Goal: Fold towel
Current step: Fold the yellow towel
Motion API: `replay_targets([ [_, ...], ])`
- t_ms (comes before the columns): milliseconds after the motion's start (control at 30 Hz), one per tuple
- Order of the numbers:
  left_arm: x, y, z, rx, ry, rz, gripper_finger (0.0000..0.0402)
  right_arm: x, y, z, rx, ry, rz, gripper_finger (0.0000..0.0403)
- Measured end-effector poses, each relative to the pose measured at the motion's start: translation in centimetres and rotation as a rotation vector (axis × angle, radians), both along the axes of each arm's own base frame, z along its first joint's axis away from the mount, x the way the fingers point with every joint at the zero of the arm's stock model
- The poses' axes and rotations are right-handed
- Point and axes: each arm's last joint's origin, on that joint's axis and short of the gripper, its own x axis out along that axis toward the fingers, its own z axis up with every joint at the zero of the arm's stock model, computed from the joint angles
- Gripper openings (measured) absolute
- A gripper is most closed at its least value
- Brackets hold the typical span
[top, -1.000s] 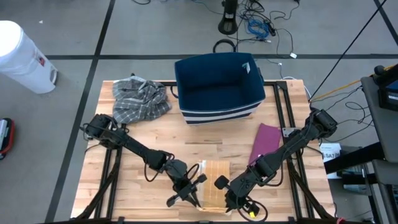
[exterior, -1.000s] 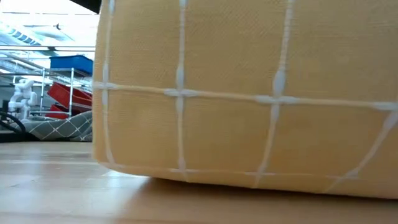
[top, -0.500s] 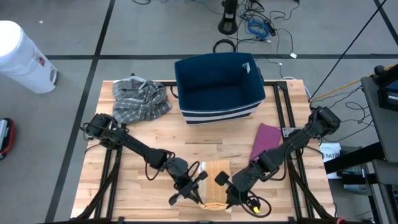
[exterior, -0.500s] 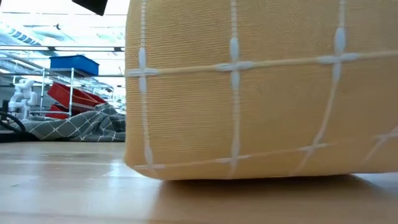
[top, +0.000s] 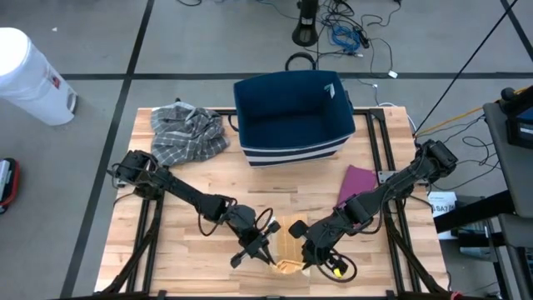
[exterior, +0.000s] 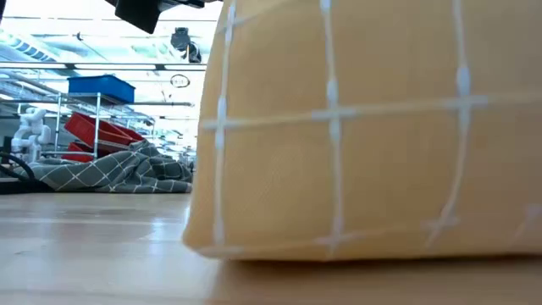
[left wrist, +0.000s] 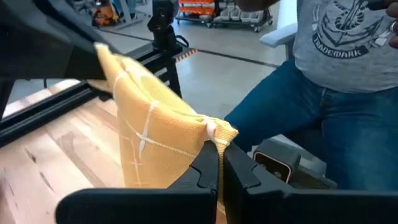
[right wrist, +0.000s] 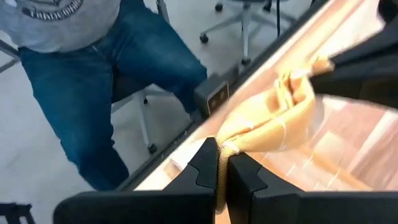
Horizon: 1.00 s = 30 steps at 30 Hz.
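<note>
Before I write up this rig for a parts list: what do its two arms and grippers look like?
Both arms are slim, black and jointed, rising from bases at the table's side edges. The left gripper and right gripper each end in two flat, dark, angular fingers. A yellow fitting and looping black cable sit by the right wrist.

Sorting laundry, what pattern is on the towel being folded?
Yellow towel with a thin white grid, best seen in the low view.

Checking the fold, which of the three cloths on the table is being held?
The yellow towel, pinched by both tools, left and right; the grey plaid cloth and purple cloth lie untouched.
</note>
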Motion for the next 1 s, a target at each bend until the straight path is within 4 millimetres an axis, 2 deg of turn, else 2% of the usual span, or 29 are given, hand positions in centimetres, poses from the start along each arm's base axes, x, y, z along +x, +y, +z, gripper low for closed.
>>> replay_targets([
  [333,0.1,0.6,-0.6,0.026,0.073,0.073,0.0000,0.0,0.0,-0.5,0.003,0.030,-0.011,0.0004],
  [567,0.3,1.3,-0.9,0.053,0.093,0.121,0.0000,-0.3,-1.0,-3.4,-0.009,0.073,-0.052,0.0004],
  [667,0.6,1.9,-0.9,0.064,0.078,0.133,0.0000,-0.4,-1.2,-4.2,-0.015,0.068,-0.051,0.0004],
  [1000,1.4,4.6,-0.8,0.054,0.077,0.171,0.0000,0.1,-2.8,-5.0,-0.051,0.013,-0.023,0.0004],
])
